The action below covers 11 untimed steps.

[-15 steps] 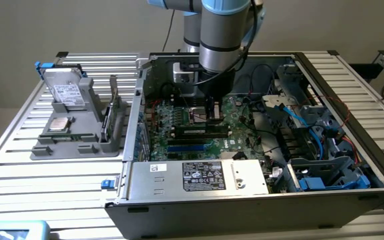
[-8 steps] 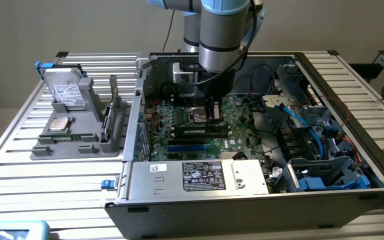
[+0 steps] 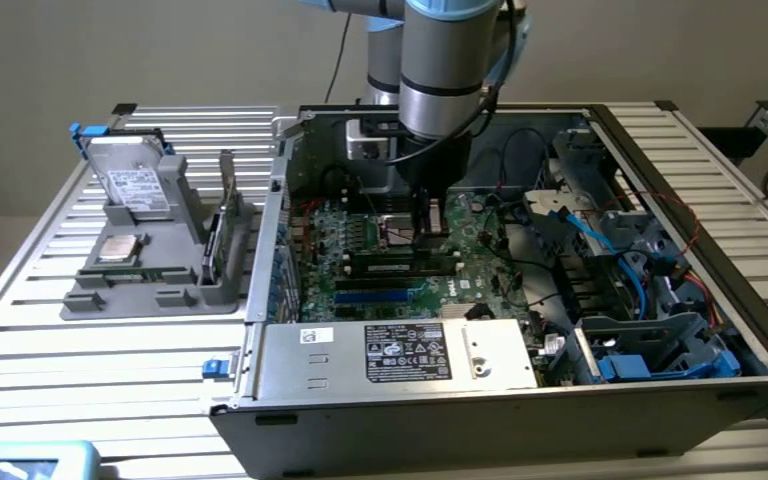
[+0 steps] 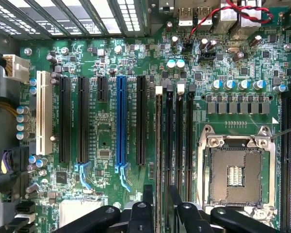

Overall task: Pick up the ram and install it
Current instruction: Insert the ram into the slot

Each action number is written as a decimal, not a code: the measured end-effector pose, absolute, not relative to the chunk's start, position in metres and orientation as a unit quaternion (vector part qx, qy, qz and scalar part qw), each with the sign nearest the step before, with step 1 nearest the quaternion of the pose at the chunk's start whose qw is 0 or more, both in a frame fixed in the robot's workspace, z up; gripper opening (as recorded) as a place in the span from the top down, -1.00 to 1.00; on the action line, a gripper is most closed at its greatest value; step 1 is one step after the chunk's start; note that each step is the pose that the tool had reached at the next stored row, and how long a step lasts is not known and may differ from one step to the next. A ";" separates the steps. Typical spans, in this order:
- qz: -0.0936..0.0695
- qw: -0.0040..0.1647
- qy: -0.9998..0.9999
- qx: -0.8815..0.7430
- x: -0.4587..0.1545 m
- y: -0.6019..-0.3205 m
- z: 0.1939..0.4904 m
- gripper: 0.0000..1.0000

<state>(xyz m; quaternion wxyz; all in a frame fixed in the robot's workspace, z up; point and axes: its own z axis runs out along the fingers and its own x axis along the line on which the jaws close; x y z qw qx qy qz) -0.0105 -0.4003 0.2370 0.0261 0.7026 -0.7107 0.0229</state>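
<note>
Closest in, the gripper (image 4: 160, 195) hangs over the motherboard (image 4: 102, 141) with its fingers (image 4: 148, 194) parted, gripping nothing. Between them runs the ram (image 4: 158, 145), standing on edge in the board and stretching away from the tips; it seems to touch neither finger, though the gap is hard to judge. Empty dark slots (image 4: 179, 141) lie just beside one finger, the processor socket (image 4: 235, 174) beyond them.
</note>
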 end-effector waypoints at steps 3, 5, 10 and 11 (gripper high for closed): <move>0.023 0.026 -0.711 0.703 -0.007 -0.400 0.243 0.47; 0.023 0.026 -0.711 0.703 -0.004 -0.400 0.246 0.47; 0.023 0.026 -0.711 0.703 0.006 -0.400 0.248 0.47; 0.023 0.026 -0.711 0.703 0.008 -0.400 0.248 0.47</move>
